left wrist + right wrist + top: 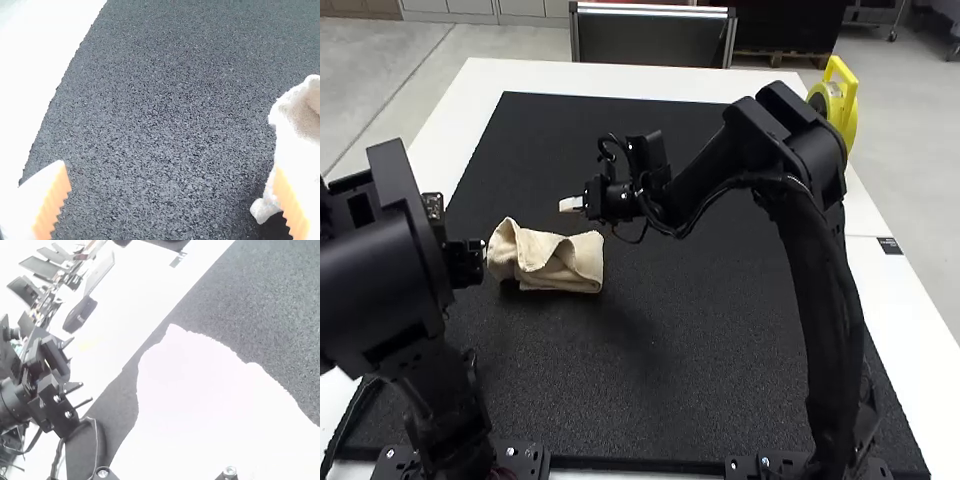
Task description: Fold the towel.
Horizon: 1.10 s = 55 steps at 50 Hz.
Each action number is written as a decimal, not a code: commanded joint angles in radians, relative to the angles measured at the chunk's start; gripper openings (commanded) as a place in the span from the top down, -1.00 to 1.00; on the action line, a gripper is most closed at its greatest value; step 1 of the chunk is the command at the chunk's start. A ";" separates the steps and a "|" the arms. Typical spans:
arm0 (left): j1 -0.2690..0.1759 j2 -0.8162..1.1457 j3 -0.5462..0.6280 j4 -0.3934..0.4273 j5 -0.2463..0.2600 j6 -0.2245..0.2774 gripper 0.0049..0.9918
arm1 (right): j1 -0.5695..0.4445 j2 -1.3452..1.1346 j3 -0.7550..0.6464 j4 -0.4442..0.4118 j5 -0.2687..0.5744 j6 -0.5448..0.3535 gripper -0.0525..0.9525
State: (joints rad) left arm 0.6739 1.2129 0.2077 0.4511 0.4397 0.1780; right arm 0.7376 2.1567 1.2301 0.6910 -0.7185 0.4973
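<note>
Cream towel (542, 262) lies folded on the black mat (710, 350)

Nearest, the dark, blocky left arm (375, 270) and the angular right arm (815, 290) stand at the near end of the mat, a coarse, granular sheet on a smooth white counter (865, 200). The left tool (480, 257) is just beside the towel's left end in the high view. In the left wrist view, the left tool (175, 205) is spread wide, its ribbed orange pads (286, 200) well apart, with one finger overlapping the towel's edge.

The towel sits left of the mat's middle as a compact, roughly oblong bundle. A rounded peak rises at its left end, and a flap slants across the top, leaving a shadowed hollow. Its fabric looks soft and nubbly, with a thick, rounded edge.

A little farther, the right tool (572, 204) shows a pale, blunt tip above the mat; it is shut. Farther still, a rounded yellow object with a handle (840, 105) is near the counter's right edge.
</note>
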 commanded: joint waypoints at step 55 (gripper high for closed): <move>-0.385 -0.188 0.410 -0.828 0.050 0.095 -0.89 | -0.376 -0.113 -0.268 0.051 -0.039 -0.085 0.11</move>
State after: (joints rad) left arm 0.2813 1.0145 0.5602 -0.3489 0.4980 0.2214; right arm 0.3782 2.0872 0.9627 0.7322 -0.7303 0.4438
